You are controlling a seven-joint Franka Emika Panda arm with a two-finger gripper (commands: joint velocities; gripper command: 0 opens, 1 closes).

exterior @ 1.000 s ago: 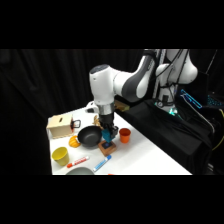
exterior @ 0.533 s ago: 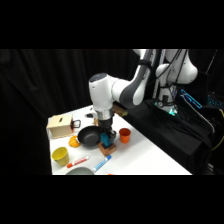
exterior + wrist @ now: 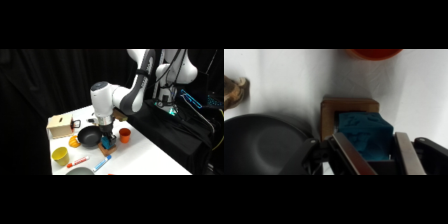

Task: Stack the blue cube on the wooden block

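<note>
Sitting on the wooden block, the blue cube is a solid teal piece with a slightly mottled, matte top and crisp edges. Block is low, square, orange-brown wood, its rim showing around cube's far and left sides. Gripper pinches the cube between its two flat metal fingers. Just left, a round black pan, smooth and dull; an orange cup beyond. White table. Arm comes straight down from above in side view, gripper vertical over block.
</note>
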